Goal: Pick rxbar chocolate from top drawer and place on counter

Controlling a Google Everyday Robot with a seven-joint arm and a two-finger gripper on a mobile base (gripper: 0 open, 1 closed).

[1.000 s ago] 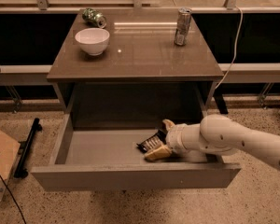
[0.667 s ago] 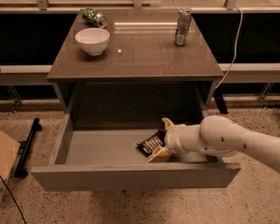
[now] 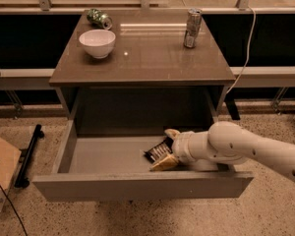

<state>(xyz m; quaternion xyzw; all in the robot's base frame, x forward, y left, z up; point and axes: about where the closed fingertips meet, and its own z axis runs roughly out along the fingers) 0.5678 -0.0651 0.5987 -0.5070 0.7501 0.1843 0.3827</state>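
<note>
Setting: a speckled floor before a dark window wall, where a grey cabinet has its drawer pulled out below a glossy counter.
Fingers: the two pale fingers sit one behind and one in front of the bar and are still closing on it. The contact is partly hidden, so the hold may turn out lighter than it looks.
Bar: in a black wrapper and tilted, it lies low in the drawer's right half, between the fingers.
Gripper: the gripper is inside the drawer, right of centre, just behind the front panel.
Arm: the arm reaches in from the right, over the drawer's right front corner.
Counter: a bowl stands at the left, an upright can at the back right, and a fallen can at the back left.
Risk, slip: the thin, slick wrapper may get pinched near one end, so it could swivel or drop on the lift.
Risk, snag: a path up and back could catch the bar or the wrist on the counter's thick front edge above the drawer.
Risk, knock: a place-down far to the right rear could tip the upright can.
</note>
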